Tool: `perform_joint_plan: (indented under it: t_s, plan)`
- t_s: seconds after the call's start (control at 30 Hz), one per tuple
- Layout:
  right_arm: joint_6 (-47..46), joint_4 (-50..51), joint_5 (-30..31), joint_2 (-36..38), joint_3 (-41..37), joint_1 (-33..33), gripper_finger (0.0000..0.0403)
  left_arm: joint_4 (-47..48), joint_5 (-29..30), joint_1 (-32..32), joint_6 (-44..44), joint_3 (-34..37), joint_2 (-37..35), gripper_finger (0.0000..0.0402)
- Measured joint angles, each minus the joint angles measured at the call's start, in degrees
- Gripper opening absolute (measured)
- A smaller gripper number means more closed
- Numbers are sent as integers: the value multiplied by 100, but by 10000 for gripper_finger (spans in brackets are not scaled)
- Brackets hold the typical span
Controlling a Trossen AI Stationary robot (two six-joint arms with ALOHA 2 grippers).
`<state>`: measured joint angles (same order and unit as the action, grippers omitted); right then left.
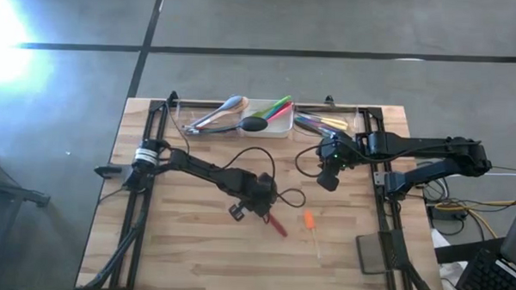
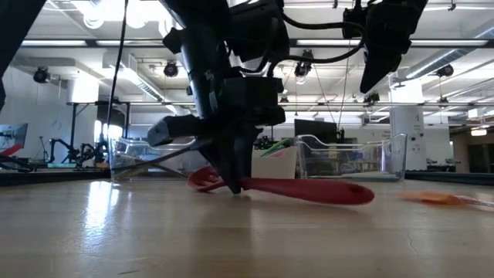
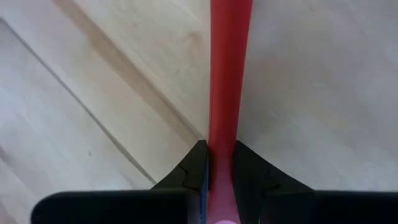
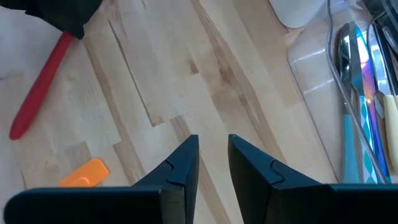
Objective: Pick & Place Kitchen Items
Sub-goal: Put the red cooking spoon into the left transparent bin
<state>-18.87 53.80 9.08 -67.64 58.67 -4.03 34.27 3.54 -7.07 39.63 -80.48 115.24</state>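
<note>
With left gripper (image 3: 219, 177) down on table (image 1: 194, 255), you see fingers clamped on red utensil (image 3: 229, 93); handle runs straight out ahead. Right gripper (image 4: 213, 163) hovers apart, empty, narrow gap between fingers; orange utensil (image 4: 83, 173) just beside, on table.

The table (image 1: 194, 246) is seen straight down from overhead. From table height it is viewed level, with the room behind. Close downward views are given by both wrist cameras. The red utensil (image 1: 277, 225) is shared by all four views: centre, toward 5 o'clock, from overhead.
</note>
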Motion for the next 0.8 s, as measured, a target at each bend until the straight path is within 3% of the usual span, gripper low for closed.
perform_joint_plan:
  t_s: [0.4, 0.8]
  plan:
    - [-50, -122, -6, 374, -234, 178, 90, -371, -148, 145, -1368, 170, -725, 45]
    - [-520, -3332, 5, 1828, -2240, 719, 114, -2331, 270, 782, -2544, 1094, -2117, 45]
